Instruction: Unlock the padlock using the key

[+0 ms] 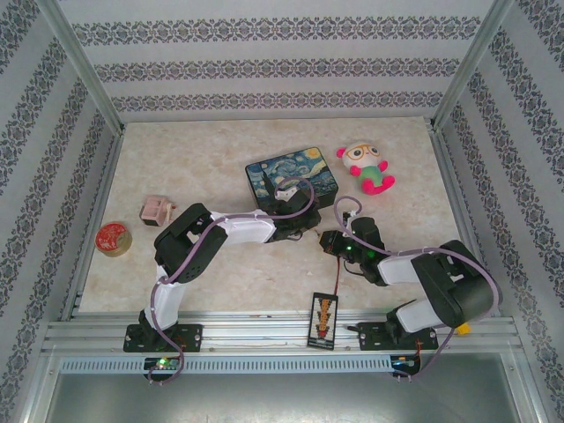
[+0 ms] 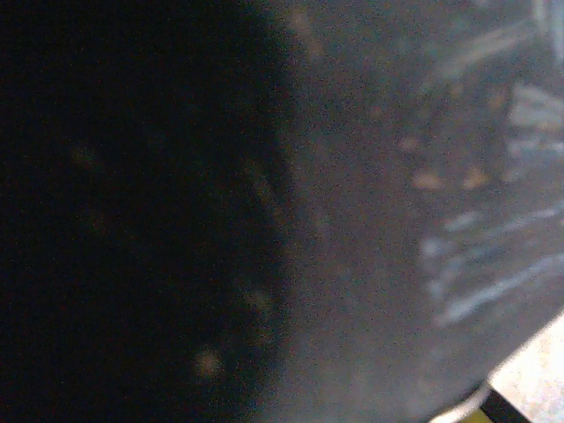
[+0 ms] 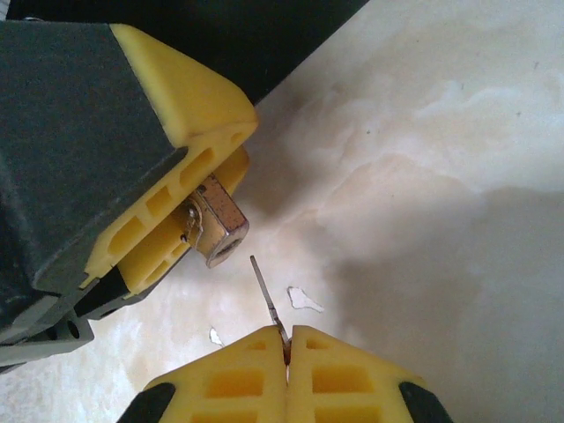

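Observation:
In the right wrist view the small brass padlock (image 3: 220, 225) juts out between the yellow fingers of my left gripper (image 3: 198, 189), which is shut on it, keyhole end facing down-right. My right gripper (image 3: 288, 339) is shut on the key (image 3: 267, 295). The thin blade points up towards the keyhole, its tip a short gap below the padlock and not inside it. From above, my left gripper (image 1: 300, 231) and right gripper (image 1: 324, 242) meet tip to tip just in front of the painted box (image 1: 295, 176). The left wrist view is dark and blurred, close against the painted box (image 2: 493, 220).
A plush toy (image 1: 366, 167) lies right of the box. A small pink object (image 1: 157, 210) and a red tape roll (image 1: 113, 238) sit at the left. A black card with orange pieces (image 1: 322, 319) lies at the near edge. Small white flecks (image 3: 304, 300) dot the marble tabletop (image 3: 441, 132).

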### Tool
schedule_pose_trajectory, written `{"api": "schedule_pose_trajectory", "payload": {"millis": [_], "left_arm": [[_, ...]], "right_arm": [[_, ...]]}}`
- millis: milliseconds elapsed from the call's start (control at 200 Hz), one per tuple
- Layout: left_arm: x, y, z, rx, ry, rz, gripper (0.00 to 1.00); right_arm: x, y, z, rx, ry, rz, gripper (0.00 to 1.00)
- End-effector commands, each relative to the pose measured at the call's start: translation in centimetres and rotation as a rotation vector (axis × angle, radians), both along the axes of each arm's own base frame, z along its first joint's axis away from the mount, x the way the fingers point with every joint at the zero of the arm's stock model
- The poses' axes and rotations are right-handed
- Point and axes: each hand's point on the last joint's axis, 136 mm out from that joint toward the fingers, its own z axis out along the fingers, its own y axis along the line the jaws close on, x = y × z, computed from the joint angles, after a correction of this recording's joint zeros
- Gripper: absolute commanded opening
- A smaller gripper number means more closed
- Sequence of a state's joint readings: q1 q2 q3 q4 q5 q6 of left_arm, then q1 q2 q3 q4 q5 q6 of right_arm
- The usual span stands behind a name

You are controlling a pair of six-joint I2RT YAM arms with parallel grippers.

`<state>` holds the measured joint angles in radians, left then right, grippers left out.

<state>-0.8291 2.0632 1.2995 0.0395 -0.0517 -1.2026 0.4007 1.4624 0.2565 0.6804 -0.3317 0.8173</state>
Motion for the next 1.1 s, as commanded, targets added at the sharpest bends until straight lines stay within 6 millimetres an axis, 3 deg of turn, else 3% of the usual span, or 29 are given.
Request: {"api": "schedule_pose_trajectory", "payload": {"millis": [0,1094], "left_arm": [[1.1,0.55,1.7,-0.065,-0.022,0.055,0.21],[1.07,1.06,0.95,-0.092,0.004,0.083,0.22]], "right_arm": [[1.45,0.59,1.65,0.052,-0.058,-0.001,0.0],[1.82,0.08,2.08,0.075,-0.074,-0.026,0.0]]}}
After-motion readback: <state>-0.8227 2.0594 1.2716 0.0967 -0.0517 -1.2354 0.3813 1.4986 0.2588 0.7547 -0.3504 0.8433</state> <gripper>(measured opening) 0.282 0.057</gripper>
